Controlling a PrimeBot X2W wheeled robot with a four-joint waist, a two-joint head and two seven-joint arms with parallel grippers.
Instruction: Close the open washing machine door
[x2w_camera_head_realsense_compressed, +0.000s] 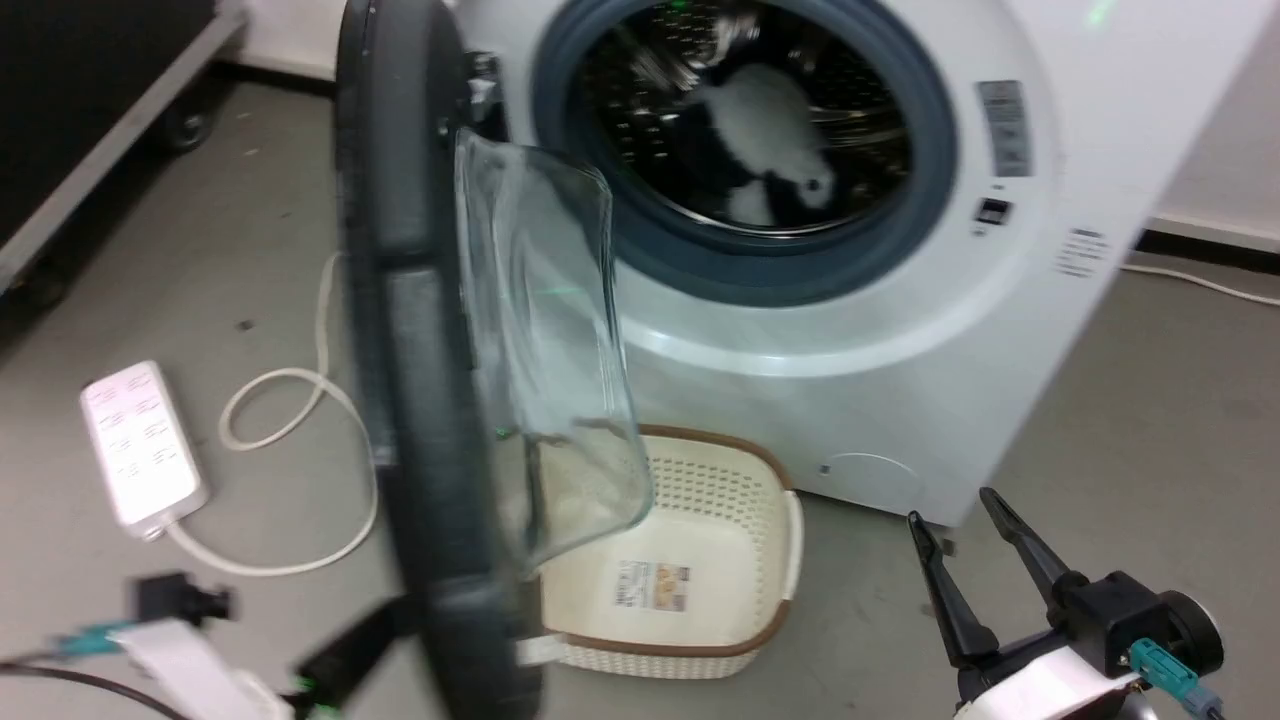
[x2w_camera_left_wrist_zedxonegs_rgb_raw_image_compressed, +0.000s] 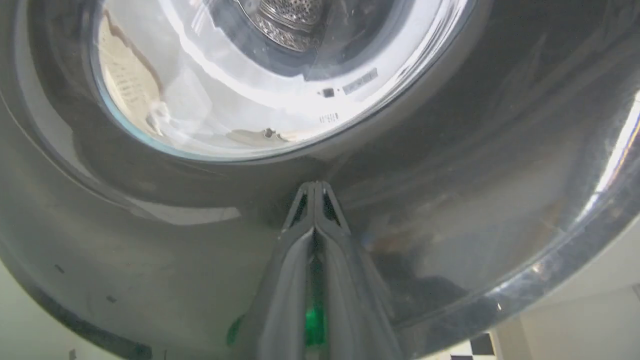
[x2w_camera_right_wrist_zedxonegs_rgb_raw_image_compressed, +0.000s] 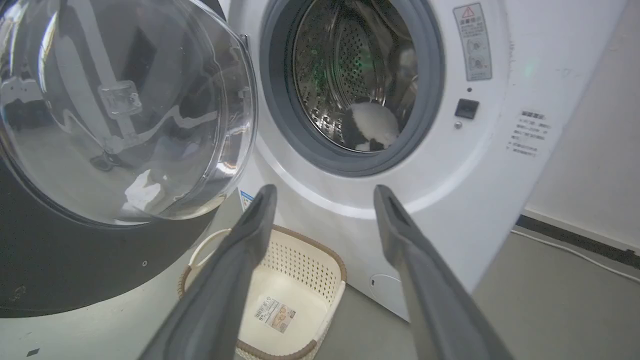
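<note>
Glossy black, the washing machine door (x2w_camera_head_realsense_compressed: 420, 330) stands wide open, edge-on, left of the washing machine (x2w_camera_head_realsense_compressed: 900, 330) drum mouth. Our left gripper (x2w_camera_left_wrist_zedxonegs_rgb_raw_image_compressed: 315, 186), fingers pressed together, seems to touch its outer face; our right gripper (x2w_camera_head_realsense_compressed: 950, 505) hangs spread, near right. We judge the closing swing hardly begun

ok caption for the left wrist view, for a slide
Left gripper, fingers shut, tips at the glossy black rim of the washing machine door.

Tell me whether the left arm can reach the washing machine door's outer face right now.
Probably yes: the left gripper, fingers shut, points straight at the glossy black outer face of the washing machine door, apparently touching it, with nothing between them.
</note>
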